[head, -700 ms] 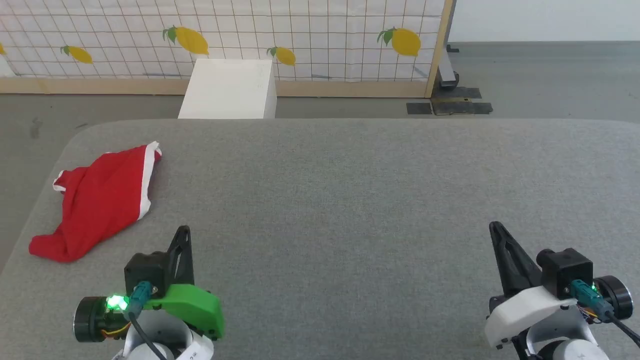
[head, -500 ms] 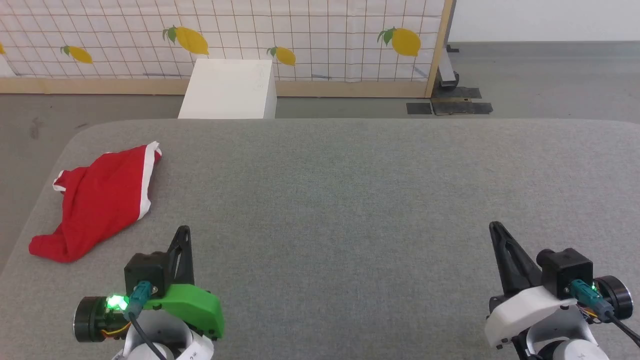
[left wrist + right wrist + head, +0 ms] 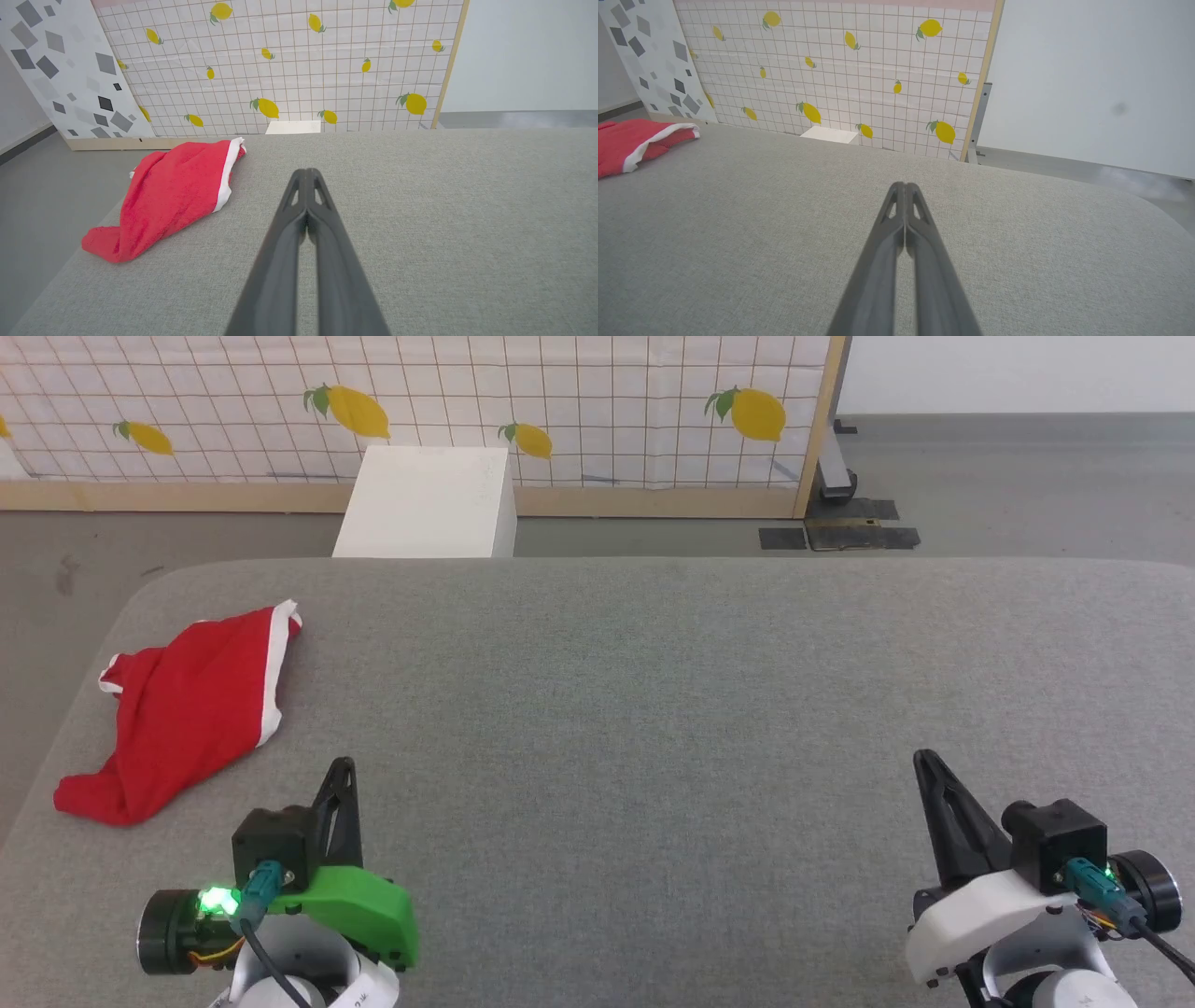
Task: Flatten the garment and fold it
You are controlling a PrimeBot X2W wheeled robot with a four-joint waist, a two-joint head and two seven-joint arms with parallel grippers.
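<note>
Claws shut tight on nothing: my left gripper [image 3: 343,767] and my right gripper [image 3: 924,758] sit above the near edge of the grey tabletop [image 3: 653,691], one toward each near corner, fingers pressed together. The garment [image 3: 187,709], red with white trim, lies crumpled by the tabletop's left edge toward its far left corner, well apart from my left gripper. Beyond the far edge stand a white box [image 3: 425,504] and a lemon-patterned screen [image 3: 579,392].

Left gripper [image 3: 343,767] at 7 o'clock, jaws pressed together, pointing toward 12. Right gripper [image 3: 924,762] at 5 o'clock, likewise closed, leaning toward 11.
</note>
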